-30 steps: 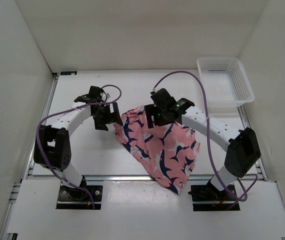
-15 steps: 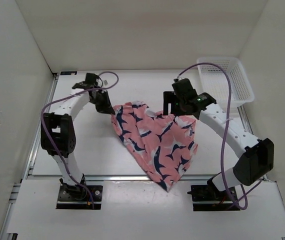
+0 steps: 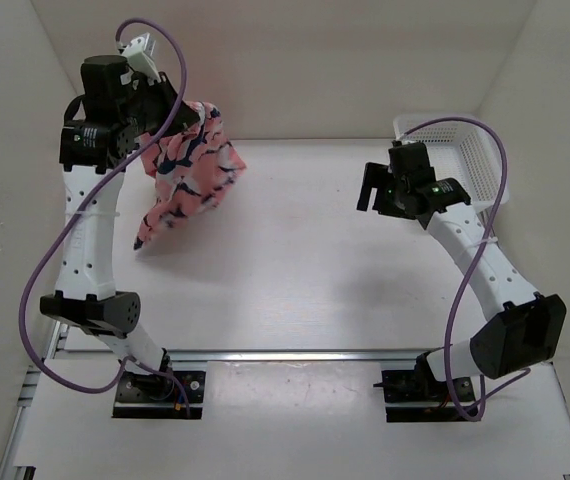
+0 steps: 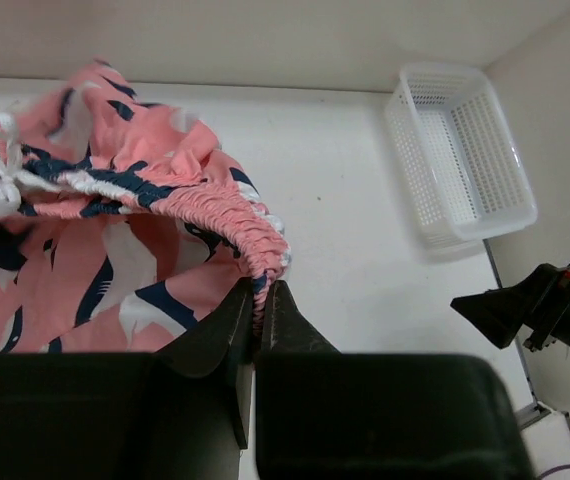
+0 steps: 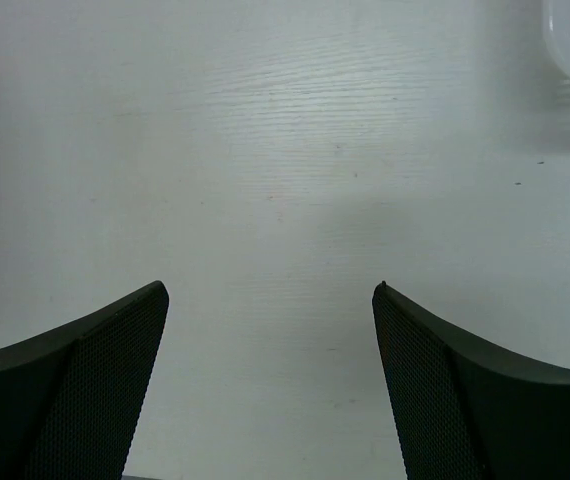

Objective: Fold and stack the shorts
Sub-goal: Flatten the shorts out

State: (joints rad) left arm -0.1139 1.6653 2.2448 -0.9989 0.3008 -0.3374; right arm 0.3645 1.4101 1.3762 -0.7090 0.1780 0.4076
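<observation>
Shorts (image 3: 190, 168) hang bunched from the left gripper (image 4: 258, 298), clamped on one thin edge alone; they could slip free. Right gripper (image 5: 270, 290), fingers apart, holds nothing to steady them.

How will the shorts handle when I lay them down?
Floppy, probably: the shorts hang limp in folds from the left gripper. Likely light: one pinch on the waistband carries them. They may bunch rather than lie flat.

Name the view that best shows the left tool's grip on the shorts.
Left wrist: the left tool is shut on the shorts' gathered waistband, close up. Top external shows them hanging from the raised arm, grip hidden. Right wrist shows no shorts.
</observation>
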